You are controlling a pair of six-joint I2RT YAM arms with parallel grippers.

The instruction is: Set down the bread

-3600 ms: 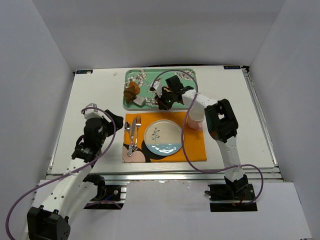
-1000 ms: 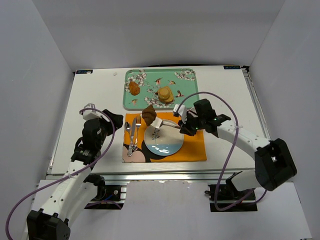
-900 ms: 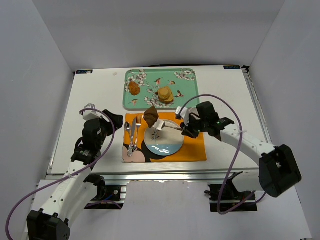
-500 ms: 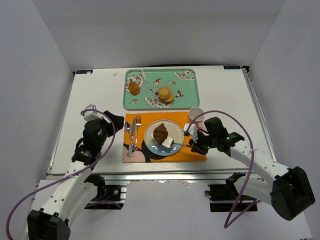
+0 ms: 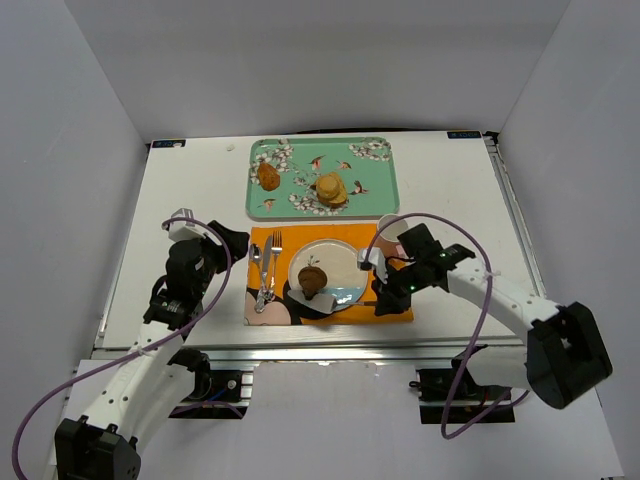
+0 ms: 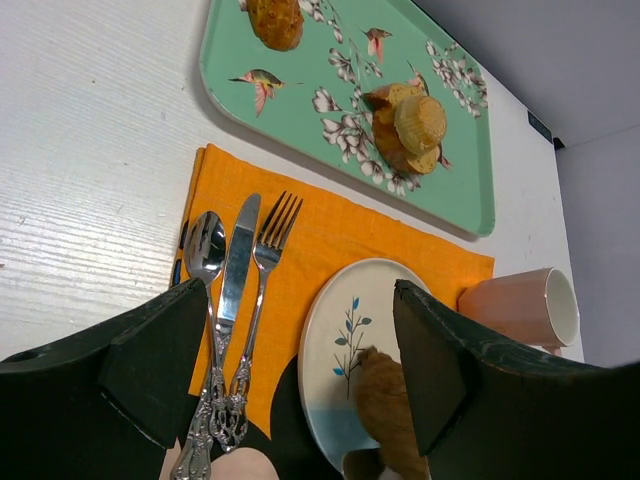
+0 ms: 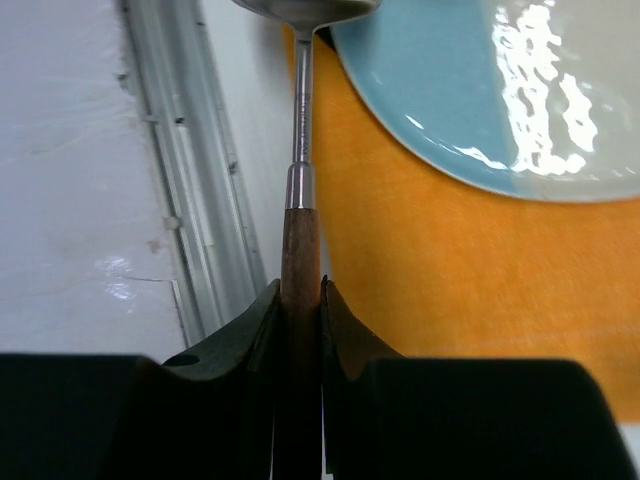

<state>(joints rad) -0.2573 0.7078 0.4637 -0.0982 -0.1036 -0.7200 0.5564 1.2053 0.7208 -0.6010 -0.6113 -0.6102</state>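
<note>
Evidently the right gripper [image 7: 300,292] pinches a wooden-handled spatula [image 7: 298,160] to put the croissant [image 5: 312,277] onto the plate [image 5: 342,244], left gripper [image 6: 298,290] spread idle.

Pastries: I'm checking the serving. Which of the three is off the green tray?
The dark brown bread, at the plate's near-left edge; the orange-brown pastry and the pale bun sit on the tray.

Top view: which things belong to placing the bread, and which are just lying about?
In the job: bread, plate, server, right gripper shut on it.
Lying about: tray, round bun, oval pastry, cup, cutlery, placemat, left gripper.
</note>
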